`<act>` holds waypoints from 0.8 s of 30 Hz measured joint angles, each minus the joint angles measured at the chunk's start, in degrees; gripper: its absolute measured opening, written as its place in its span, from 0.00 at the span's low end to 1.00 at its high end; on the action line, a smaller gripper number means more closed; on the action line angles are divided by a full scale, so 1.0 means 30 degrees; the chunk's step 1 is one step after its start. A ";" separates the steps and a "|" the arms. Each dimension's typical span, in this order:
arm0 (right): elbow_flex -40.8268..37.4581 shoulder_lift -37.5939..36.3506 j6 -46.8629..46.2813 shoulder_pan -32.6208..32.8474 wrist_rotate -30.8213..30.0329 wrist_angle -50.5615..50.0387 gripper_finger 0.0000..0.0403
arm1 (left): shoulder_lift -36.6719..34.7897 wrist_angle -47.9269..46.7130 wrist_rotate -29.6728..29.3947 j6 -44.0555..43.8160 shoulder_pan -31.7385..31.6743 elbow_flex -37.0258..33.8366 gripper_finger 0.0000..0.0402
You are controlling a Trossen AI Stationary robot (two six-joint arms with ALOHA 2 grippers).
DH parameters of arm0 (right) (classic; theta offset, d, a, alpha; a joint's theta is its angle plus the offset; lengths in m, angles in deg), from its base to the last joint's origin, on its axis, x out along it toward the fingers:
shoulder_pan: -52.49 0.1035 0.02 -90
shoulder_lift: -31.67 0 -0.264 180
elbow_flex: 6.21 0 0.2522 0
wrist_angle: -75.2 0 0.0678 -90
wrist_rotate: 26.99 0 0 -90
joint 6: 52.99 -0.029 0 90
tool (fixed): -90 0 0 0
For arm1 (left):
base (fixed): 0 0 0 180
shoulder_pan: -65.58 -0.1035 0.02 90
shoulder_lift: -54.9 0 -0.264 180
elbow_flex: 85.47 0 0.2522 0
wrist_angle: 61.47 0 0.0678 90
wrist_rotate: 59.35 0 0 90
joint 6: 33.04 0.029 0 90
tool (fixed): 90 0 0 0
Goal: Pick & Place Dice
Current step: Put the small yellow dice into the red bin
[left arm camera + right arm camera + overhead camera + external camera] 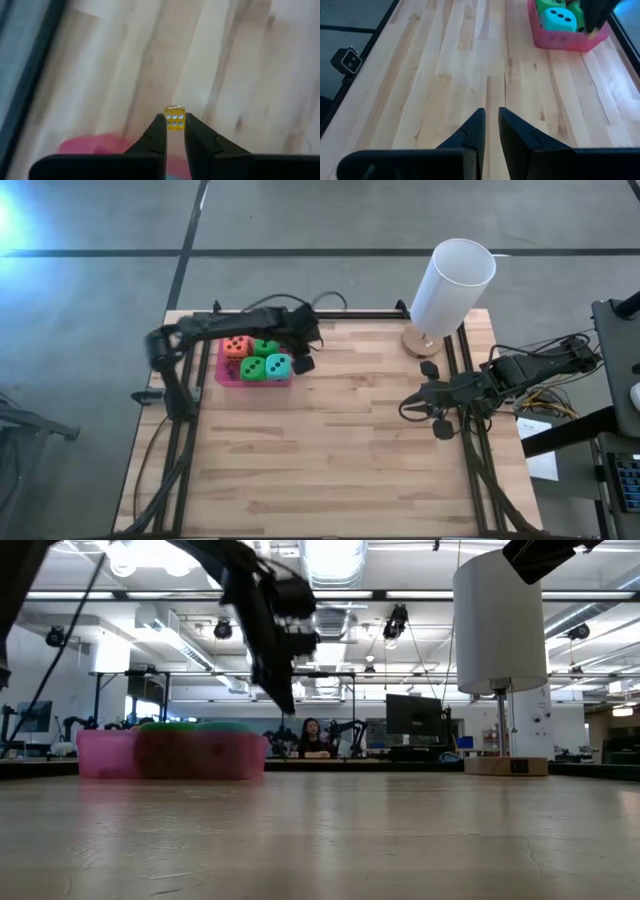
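Observation:
A pink basket (222,376) at the table's far left holds an orange die (236,347), two green dice (265,345) and a teal die (278,366). My left gripper (302,362) hangs above the basket's right side. It is shut on a tiny yellow die with white pips (174,114). In the right wrist view it shows dark over the basket (595,17). In the low view it hangs well above the tabletop (288,702). My right gripper (410,407) waits at the table's right, slightly open and holding nothing (491,120). My left gripper pinches the tiny yellow die by two opposite faces (174,121) between its two fingertips. The die sits only at their free ends. The fingers point steeply down. The die is lifted clear of the table and the basket, with a several-pip face toward the wrist camera.
A tall white cylinder lamp (452,285) on a round wooden base (420,342) stands at the far right. Black rails (455,360) run along the table's sides. Bare wooden tabletop (340,450) fills the middle and near part.

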 joint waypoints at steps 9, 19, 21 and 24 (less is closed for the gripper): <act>0.0000 0.0000 -0.0607 -0.0007 -0.0007 0.0068 0.13 | -0.5643 -0.3178 -0.2274 -0.4185 0.0000 -0.0919 0.10; 0.0000 0.0000 -0.0568 -0.0007 -0.0007 0.0435 0.13 | -1.1642 -0.5724 -0.4240 -1.2431 0.0029 -0.5610 0.10; 0.0000 0.0000 -0.0566 -0.0007 -0.0007 0.0437 0.13 | -1.2584 -0.5699 -0.4258 -1.3916 0.0022 -0.6933 0.10; 0.0000 0.0000 -0.0547 -0.0007 -0.0007 0.0437 0.13 | -1.3483 -0.5676 -0.4244 -1.5587 0.0022 -0.8840 0.10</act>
